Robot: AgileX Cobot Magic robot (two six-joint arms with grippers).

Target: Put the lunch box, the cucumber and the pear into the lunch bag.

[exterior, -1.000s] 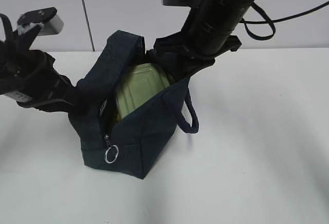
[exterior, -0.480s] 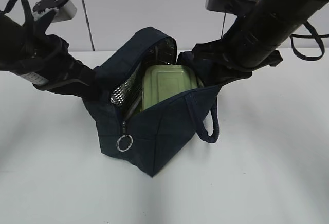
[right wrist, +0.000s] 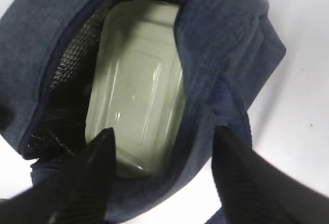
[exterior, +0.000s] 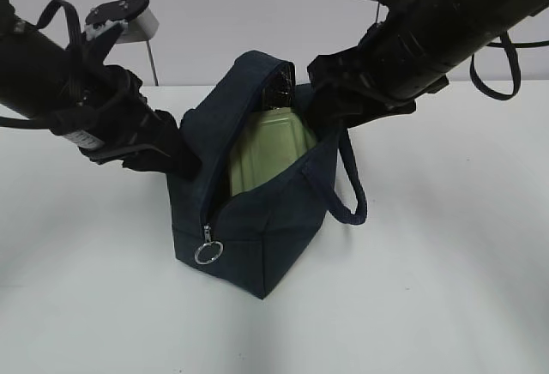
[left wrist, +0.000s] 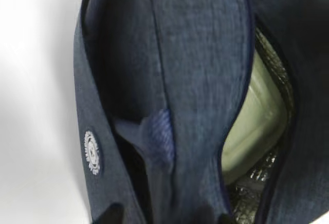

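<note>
The white table (exterior: 446, 245) lies bare around the lunch bag (exterior: 257, 237), which stands open-topped mid-table. Inside, the lunch box (exterior: 270, 147) leans upright against the silvery lining, its lower part hidden by the fabric. The right gripper (right wrist: 162, 175) is spread wide, straddling the bag's rim. The left gripper (exterior: 176, 155) presses against the bag's side; whether it pinches the fabric cannot be told.

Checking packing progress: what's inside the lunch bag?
The lunch bag holds the lunch box, green lid showing against silvery lining. No cucumber or pear is visible; the bag's walls and the box hide the space beneath.
</note>
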